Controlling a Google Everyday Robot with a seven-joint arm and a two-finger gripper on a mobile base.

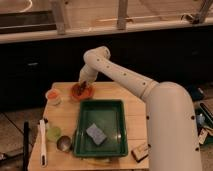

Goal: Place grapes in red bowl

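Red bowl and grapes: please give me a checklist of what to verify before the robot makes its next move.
1. Gripper is above the round orange-red bowl: ok.
2. Dark reddish-purple grapes are within the bowl's rim: ok.
3. Grapes are released from the gripper: cannot tell.
4. Bowl stands on the wooden table, outside the green tray: ok.
5. Pale-rimmed orange cup is apart from the gripper: ok.
6. Blue-grey sponge lies in the tray, out of the way: ok.
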